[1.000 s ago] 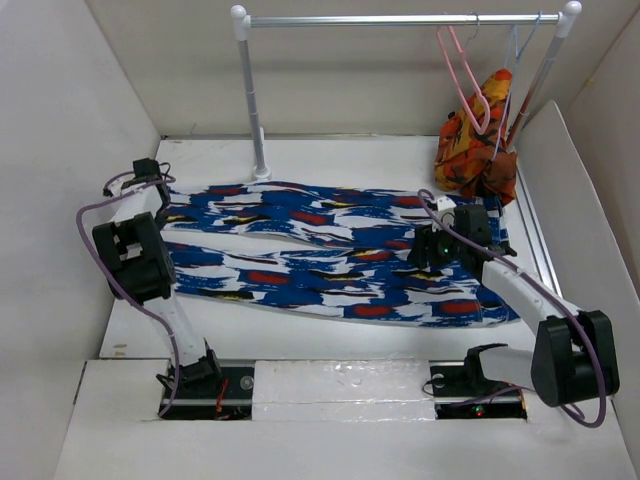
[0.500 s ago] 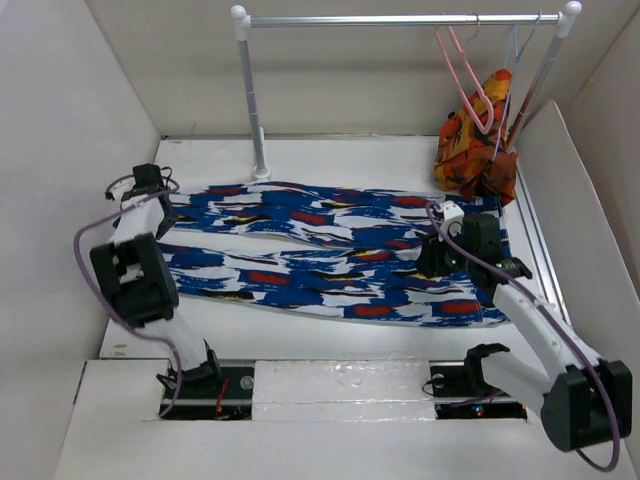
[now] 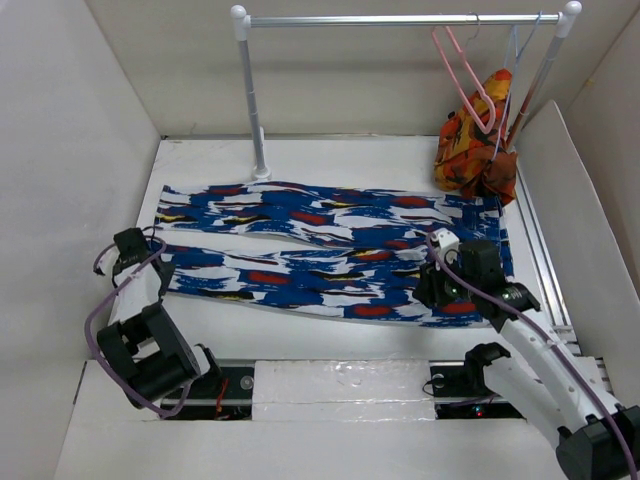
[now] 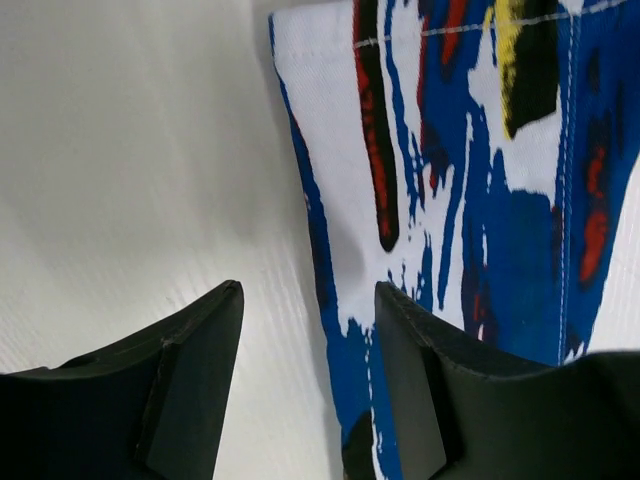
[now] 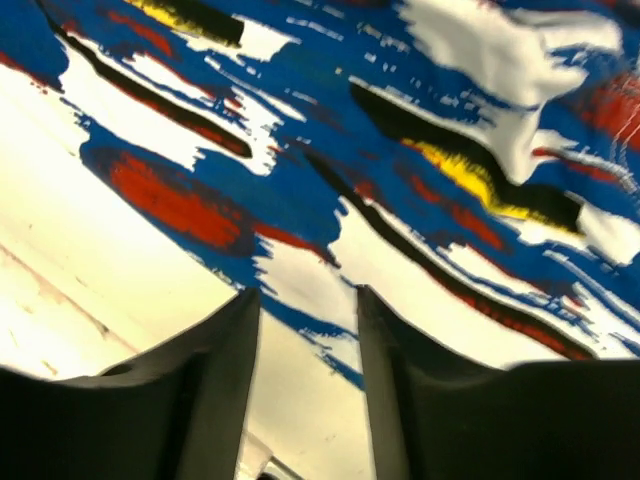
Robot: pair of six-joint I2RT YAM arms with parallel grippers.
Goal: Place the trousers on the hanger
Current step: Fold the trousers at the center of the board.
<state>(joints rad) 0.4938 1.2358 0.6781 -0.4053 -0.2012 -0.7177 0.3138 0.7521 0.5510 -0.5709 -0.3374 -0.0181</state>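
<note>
Trousers lie flat across the table from above, with the pink hanger on the rail at 1 o'clock. Left wrist: left gripper gapes wide and empty, straddling the trousers' edge. Right wrist: right gripper is narrowly parted, empty, over the fabric.

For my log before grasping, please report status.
Left pincer open at edge of trousers. Right pincer open above them. Trousers flat on table; hanger on rail, orange garment beside it.

White arms carry black joints, purple cables, seemingly black jaws.
</note>
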